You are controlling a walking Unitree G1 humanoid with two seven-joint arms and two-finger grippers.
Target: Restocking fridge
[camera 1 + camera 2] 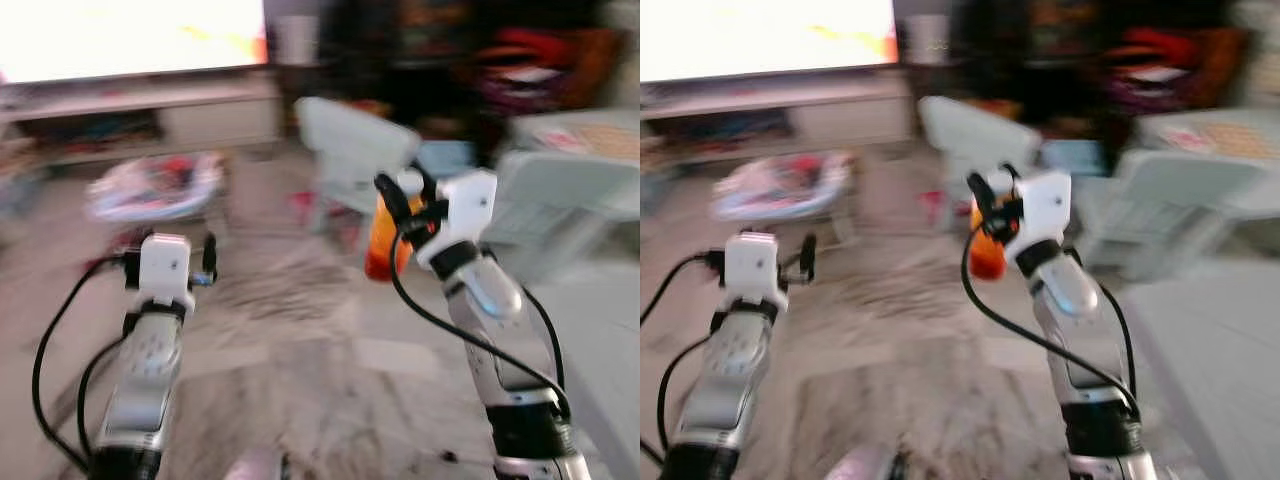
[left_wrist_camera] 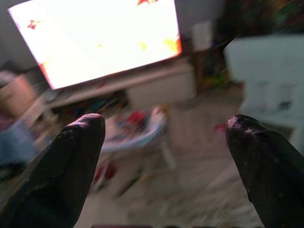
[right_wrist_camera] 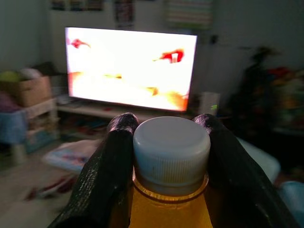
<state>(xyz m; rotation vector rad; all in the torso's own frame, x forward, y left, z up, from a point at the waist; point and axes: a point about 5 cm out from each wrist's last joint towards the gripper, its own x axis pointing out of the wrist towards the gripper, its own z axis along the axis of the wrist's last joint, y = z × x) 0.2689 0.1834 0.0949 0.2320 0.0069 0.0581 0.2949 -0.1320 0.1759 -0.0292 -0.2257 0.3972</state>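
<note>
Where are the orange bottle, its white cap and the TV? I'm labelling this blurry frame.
orange bottle (image 3: 164, 211): right wrist view, on the orange body below the cap.
white cap (image 3: 171, 149): right wrist view, middle of the ribbed cap.
TV (image 3: 130, 66): right wrist view, middle of the bright screen.

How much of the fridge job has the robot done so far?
Done: the right claw has picked up a bottle of orange drink with a white cap and grips it by the neck. In hand: it is carrying the bottle through a living room, past a bright TV; the blurred head views suggest it is walking. The left claw is open, holding nothing. Left: getting to the fridge and putting the bottle inside.
</note>
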